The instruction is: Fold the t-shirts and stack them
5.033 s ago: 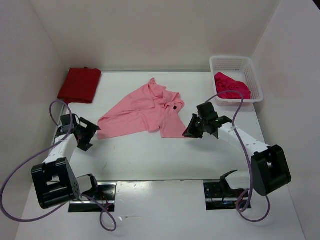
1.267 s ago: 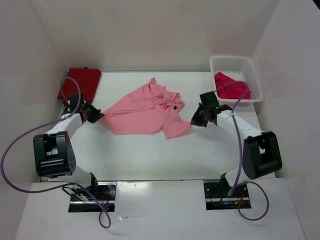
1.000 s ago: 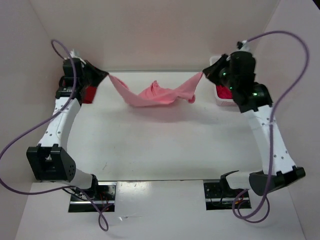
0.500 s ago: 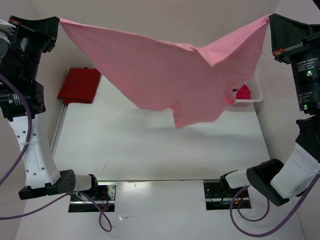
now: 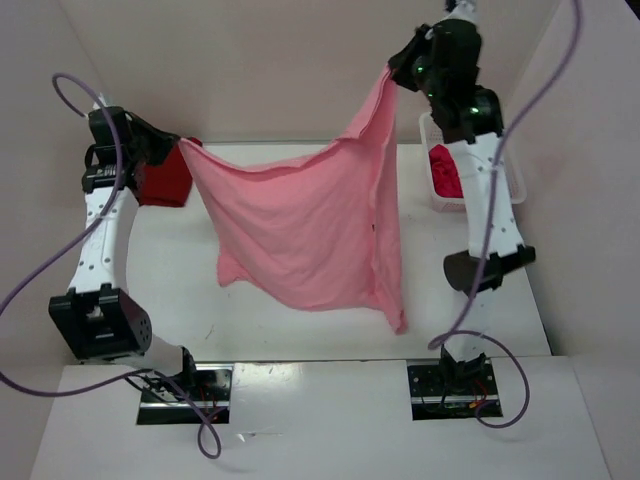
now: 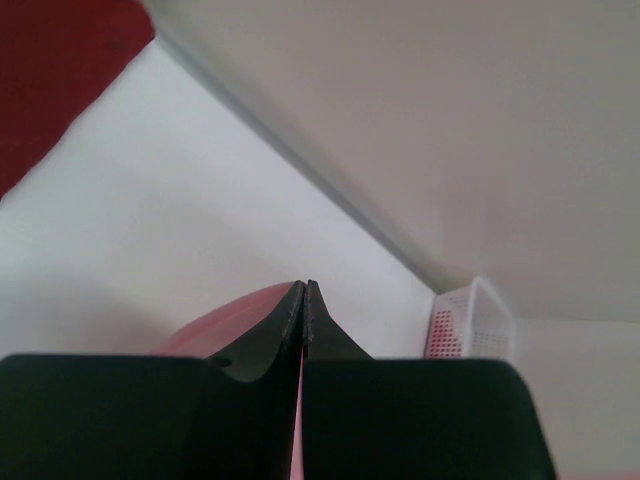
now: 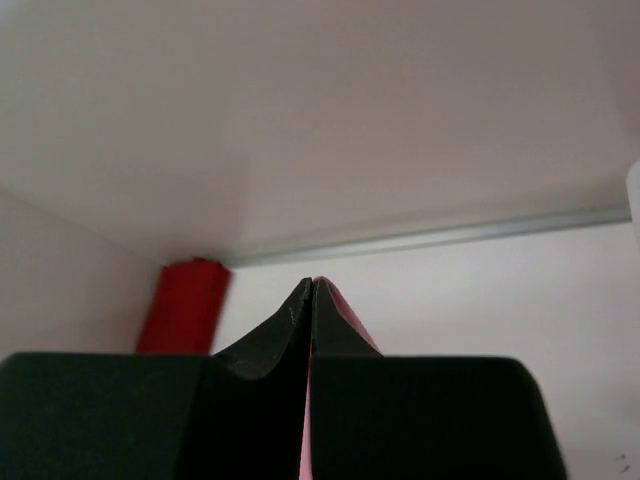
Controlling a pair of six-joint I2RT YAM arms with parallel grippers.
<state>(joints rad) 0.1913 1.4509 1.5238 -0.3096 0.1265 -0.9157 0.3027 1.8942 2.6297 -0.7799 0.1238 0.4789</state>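
The light pink t-shirt (image 5: 310,225) hangs spread in the air between my two arms, its lower edge down near the table's front. My left gripper (image 5: 178,146) is shut on one corner at the back left; pink cloth shows between its closed fingers (image 6: 304,300). My right gripper (image 5: 392,72) is shut on the other corner, raised higher at the back right, with a pink edge beside its fingertips (image 7: 311,292). The dark red t-shirt (image 5: 160,180) lies folded at the back left, partly behind the left arm. The crimson-pink t-shirt (image 5: 445,172) lies in the basket.
A white mesh basket (image 5: 436,128) stands at the back right, mostly hidden behind the right arm. White walls close in the table on three sides. The table's front edge (image 5: 300,360) runs just beyond the arm bases.
Both arms have come down and away from the camera, the left lower than the right. The pink shirt, held stretched high before, now hangs lower and drapes toward the table.
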